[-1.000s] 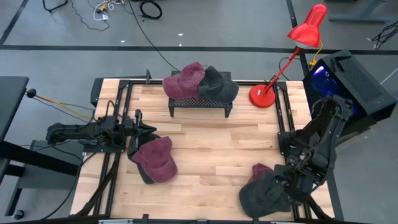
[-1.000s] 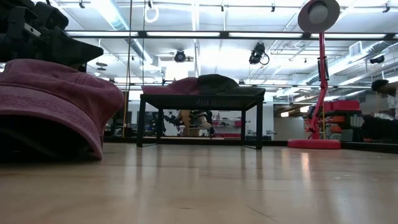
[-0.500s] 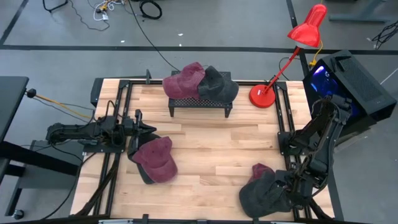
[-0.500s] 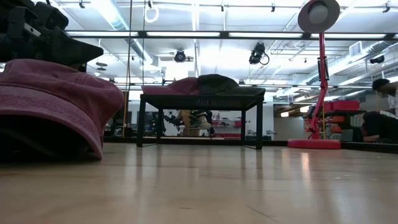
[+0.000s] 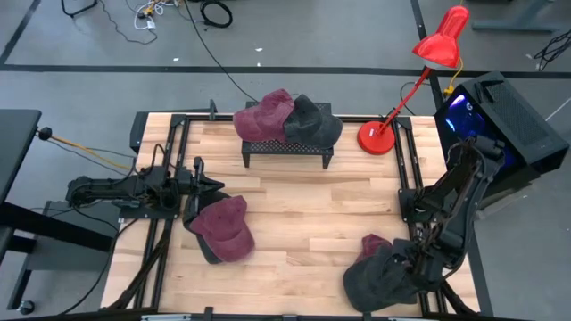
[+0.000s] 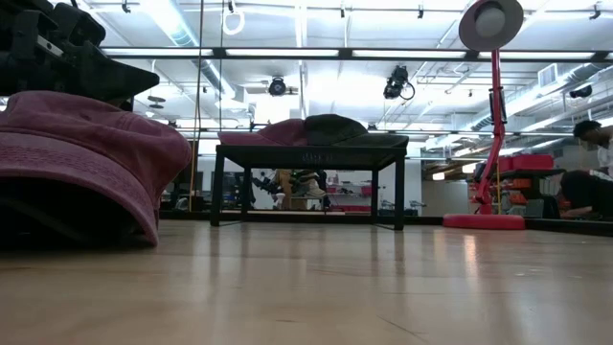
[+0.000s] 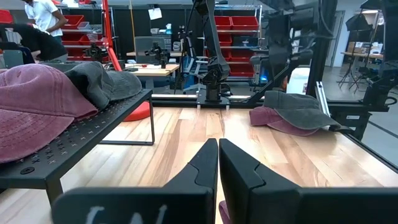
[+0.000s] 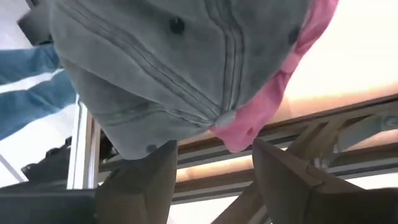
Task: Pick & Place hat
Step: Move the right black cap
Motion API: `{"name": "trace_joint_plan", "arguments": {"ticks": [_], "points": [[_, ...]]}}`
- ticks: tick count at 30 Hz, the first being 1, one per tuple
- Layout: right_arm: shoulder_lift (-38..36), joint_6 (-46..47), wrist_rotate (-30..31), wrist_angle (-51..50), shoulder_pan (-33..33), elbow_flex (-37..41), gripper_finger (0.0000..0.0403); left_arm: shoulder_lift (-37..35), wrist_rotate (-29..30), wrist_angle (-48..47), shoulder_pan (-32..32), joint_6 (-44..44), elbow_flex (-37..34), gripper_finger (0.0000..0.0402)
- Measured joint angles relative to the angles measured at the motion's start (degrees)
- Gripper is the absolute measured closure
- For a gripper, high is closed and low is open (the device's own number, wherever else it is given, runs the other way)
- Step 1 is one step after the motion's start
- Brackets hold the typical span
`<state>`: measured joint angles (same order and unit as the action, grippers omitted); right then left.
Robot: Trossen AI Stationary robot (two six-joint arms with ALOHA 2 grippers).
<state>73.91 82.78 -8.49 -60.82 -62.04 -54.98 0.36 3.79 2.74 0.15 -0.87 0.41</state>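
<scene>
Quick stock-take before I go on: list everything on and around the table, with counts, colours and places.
Maroon hats: three; one on the rack, one by the left gripper, one under the grey hat near the front right.
Grey hats: three; one on the rack, one front right, one under the maroon hat by the left gripper.
Rack: one, black, back centre of the table.
Lamp: one, red, back right corner.
Table: one, light wood.
Person: one, beyond the table, at the low view's right edge.
Left gripper: shut, beside the maroon hat, left side.
Right gripper: open, at the grey hat, front right.
</scene>
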Motion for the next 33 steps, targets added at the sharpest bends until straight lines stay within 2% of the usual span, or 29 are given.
{"name": "trace_joint_plan", "arguments": {"ticks": [12, 18, 33], "points": [[0.0, 0.35, -0.84, 7.66, 0.31, 4.77, 0.0192, 0.0, 0.0, 0.0, 0.01, 0.01, 0.02, 0.0381], [0.02, 0.83, -3.44, 12.02, 0.31, 7.65, 0.0192, 0.0, 0.0, 0.0, 0.0, 0.01, 0.02, 0.0381], [0.02, 1.39, -2.94, 10.19, 0.31, 7.86, 0.0196, 0.0, 0.0, 0.0, 0.01, 0.01, 0.02, 0.0381]]}}
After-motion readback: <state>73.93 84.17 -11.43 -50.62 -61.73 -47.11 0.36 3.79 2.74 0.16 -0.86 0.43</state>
